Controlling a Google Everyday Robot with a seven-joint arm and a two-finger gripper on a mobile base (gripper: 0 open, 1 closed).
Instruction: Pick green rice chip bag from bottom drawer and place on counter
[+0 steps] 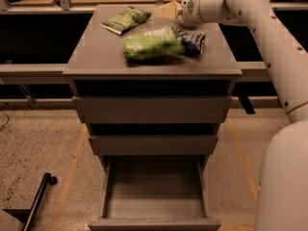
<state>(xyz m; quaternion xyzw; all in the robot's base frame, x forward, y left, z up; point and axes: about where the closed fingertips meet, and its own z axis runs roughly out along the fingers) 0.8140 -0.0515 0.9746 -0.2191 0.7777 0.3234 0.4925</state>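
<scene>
Just below the gripper (167, 9), on its near side, the green rice chip bag (151, 43) lies on the counter (96, 61), touching a dark blue-and-white bag (193, 41). I cannot tell whether the gripper is apart or together. Farther down, the bottom drawer (154, 191) stands open. A low retreat by the arm could clip the puffy bag and slide it toward the counter's edge.

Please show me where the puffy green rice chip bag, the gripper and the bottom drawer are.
green rice chip bag (151, 43): camera view, middle of the bag, lying on the counter (96, 57).
gripper (163, 9): camera view, its tan tip, over the counter's back edge.
bottom drawer (154, 191): camera view, its bare floor; it stands open.
</scene>
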